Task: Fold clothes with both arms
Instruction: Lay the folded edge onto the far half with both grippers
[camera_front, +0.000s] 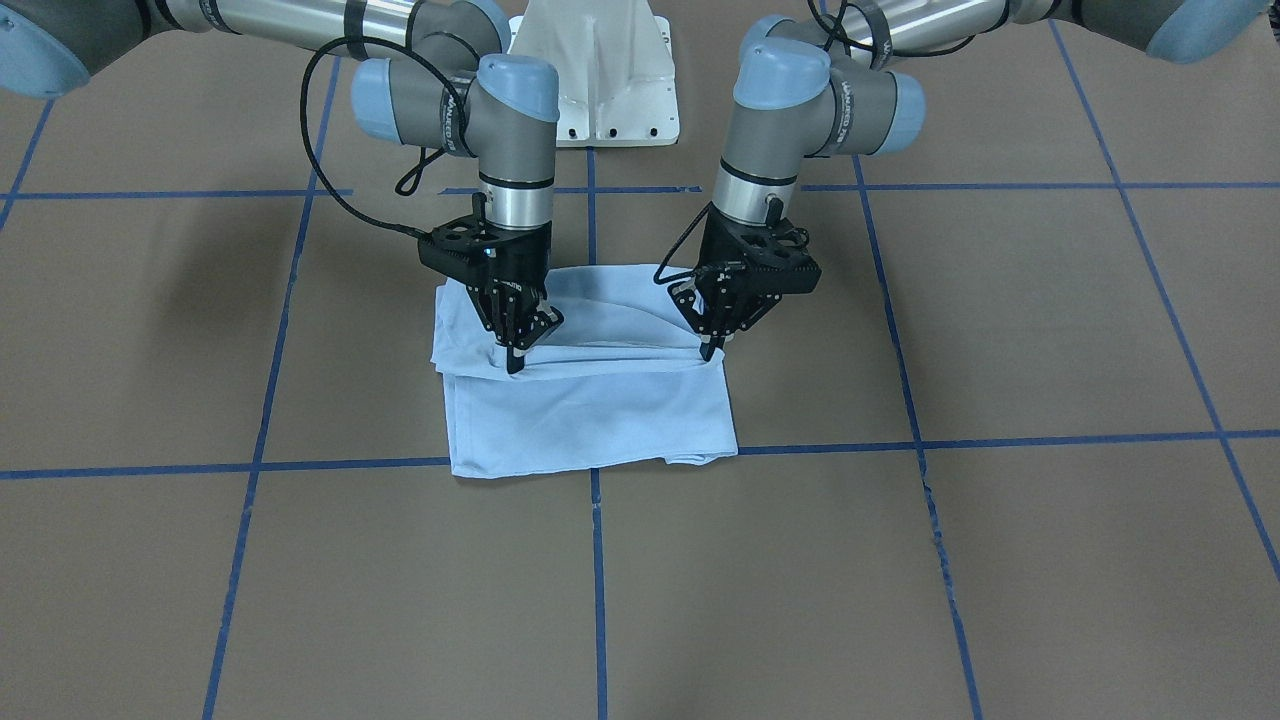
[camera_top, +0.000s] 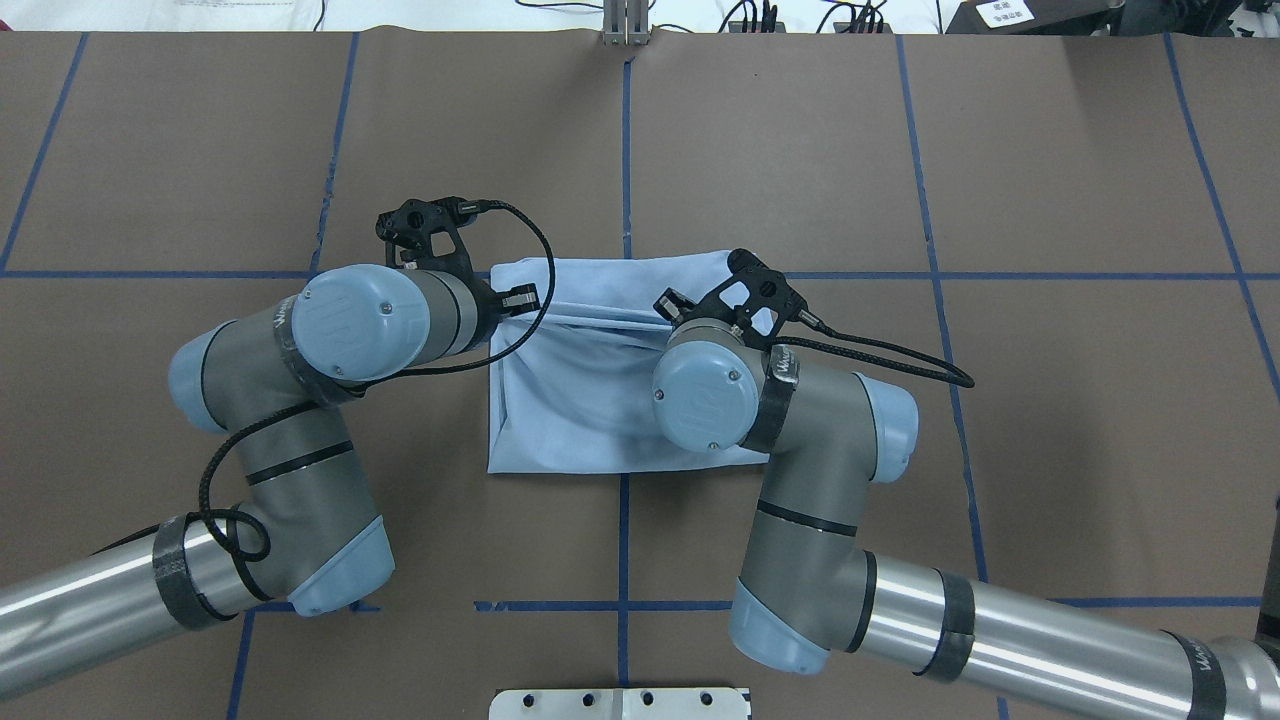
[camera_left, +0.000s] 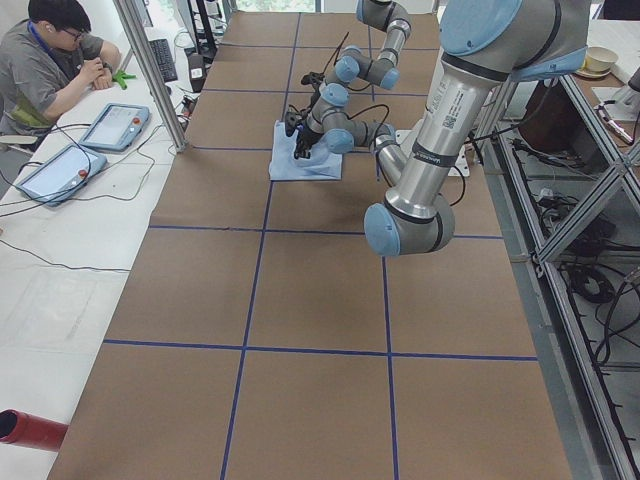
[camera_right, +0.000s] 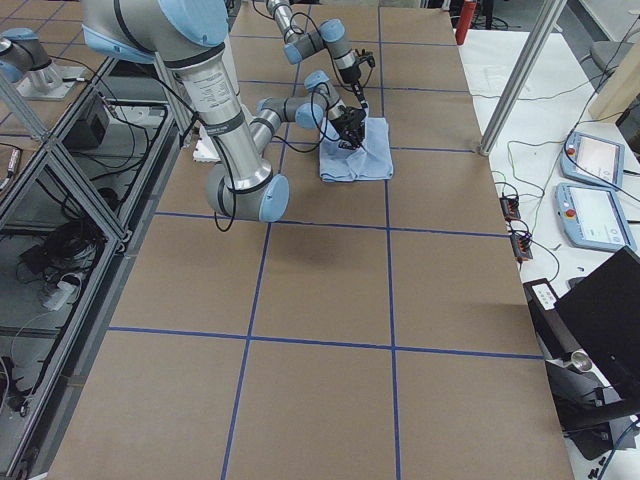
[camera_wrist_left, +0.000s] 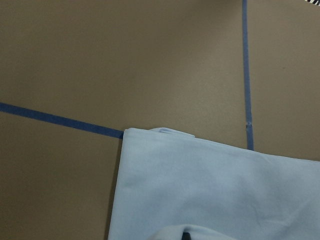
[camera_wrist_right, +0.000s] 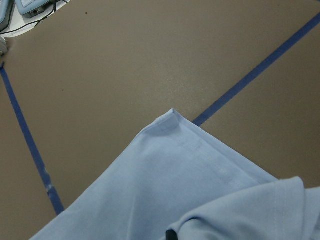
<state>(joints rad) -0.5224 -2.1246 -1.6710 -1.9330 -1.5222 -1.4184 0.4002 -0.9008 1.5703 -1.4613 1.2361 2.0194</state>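
One light blue T-shirt (camera_front: 590, 410); two robot arms, left arm (camera_top: 330, 330) and right arm (camera_top: 810, 420); two black grippers, left gripper (camera_front: 712, 348) and right gripper (camera_front: 520, 355); one white pedestal base (camera_front: 600, 80); one brown table (camera_front: 1000, 560); one seated person (camera_left: 50, 70); two touchscreen pendants (camera_left: 115, 127).

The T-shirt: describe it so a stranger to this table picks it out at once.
On the brown table with its blue tape grid, look just in front of the white pedestal base. The light blue T-shirt lies there folded into a rough rectangle. It is the only cloth on the table, and the left pincer and right pincer each pinch its upper fold.
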